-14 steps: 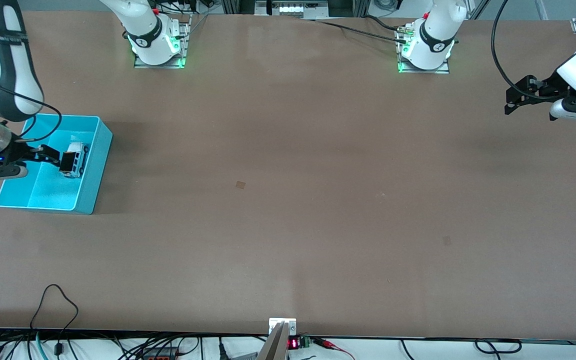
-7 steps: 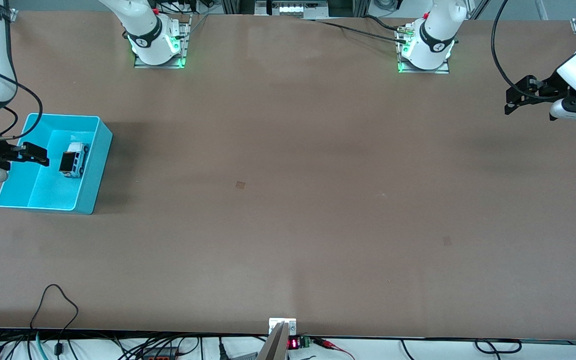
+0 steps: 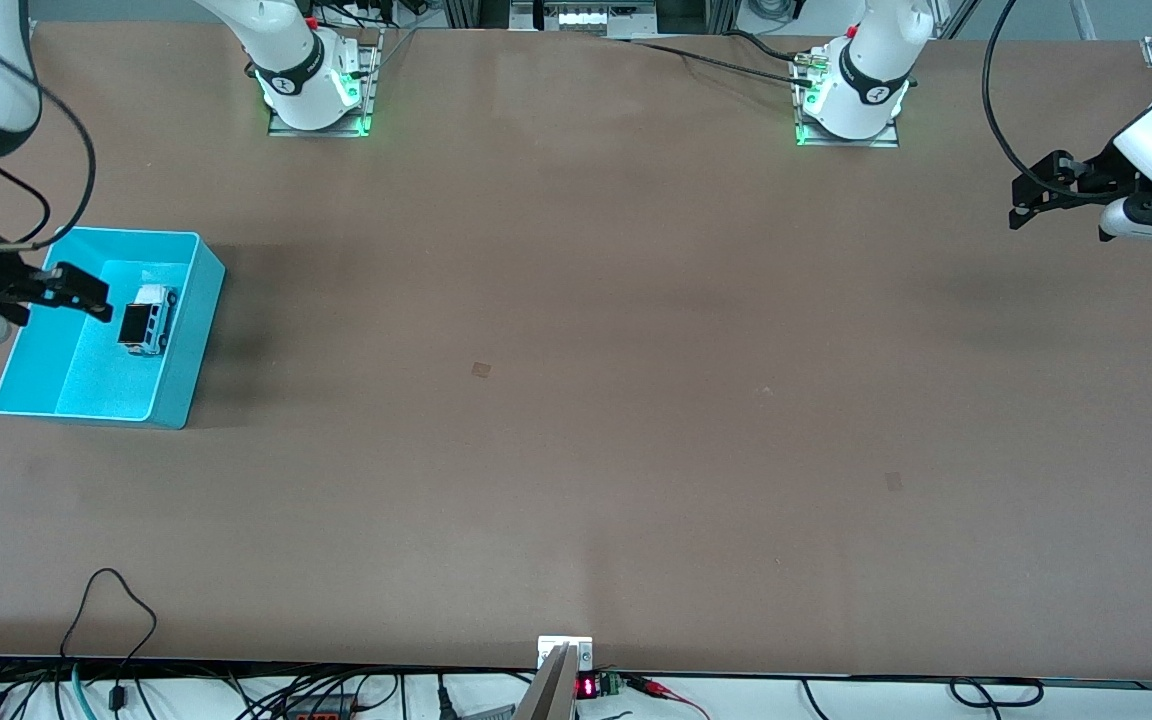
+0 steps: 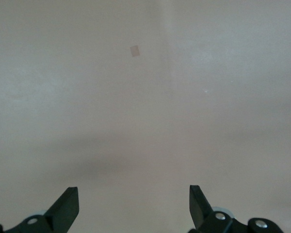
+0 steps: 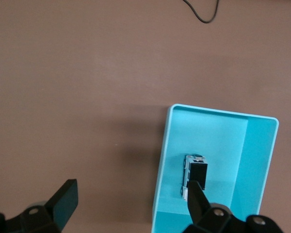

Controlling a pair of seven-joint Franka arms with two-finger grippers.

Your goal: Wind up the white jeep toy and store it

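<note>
Now the white jeep toy point(image 3: 147, 319) is seen inside the turquoise bin point(image 3: 191, 345). Right end effector point(image 3: 76, 291), fingers apart, is held over the bin's edge; left end effector point(image 3: 1026, 200), also apart, waits over the desk point(image 3: 576, 400).

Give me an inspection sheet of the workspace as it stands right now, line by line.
Surface: brown table, a few small marks on it.
Job's things: white jeep toy lies inside the turquoise bin at the right arm's end of the table, free of any grip.
Clutter: nothing seen.
Grippers: right gripper open, over the bin's rim toward the table's end, beside the toy and apart from it; left gripper open and empty, waiting over the left arm's end of the table.
Cables: a black loop on the table edge nearest the front camera; a black cable running to the left arm's base.
Surroundings: both arm bases lit green; wiring along the near edge.
</note>
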